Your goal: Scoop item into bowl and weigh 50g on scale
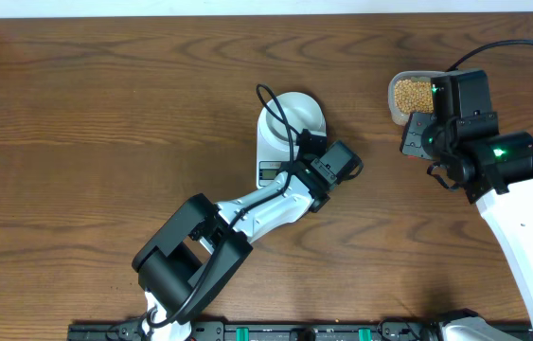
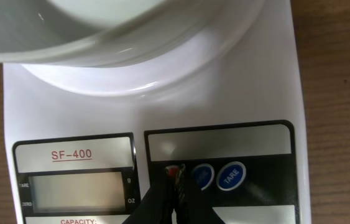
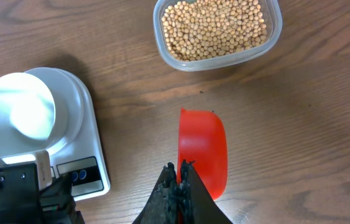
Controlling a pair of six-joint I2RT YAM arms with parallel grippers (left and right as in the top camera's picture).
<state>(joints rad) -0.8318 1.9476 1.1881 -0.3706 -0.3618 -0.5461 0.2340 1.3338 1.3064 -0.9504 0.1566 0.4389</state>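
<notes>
Many beans are held loose in the tub, well apart from the bowl on the scale; small, hard and free-rolling, they are judged best lifted by scoop, not pinched. The scoop is pinched by the right gripper; the left gripper, jaws pressed together, is set at the red button.

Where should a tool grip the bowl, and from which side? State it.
Pinch the rim of the bowl from above, one finger inside, on the side away from the scale display: it sits upright and empty, and the left tool crowds the display end.
</notes>
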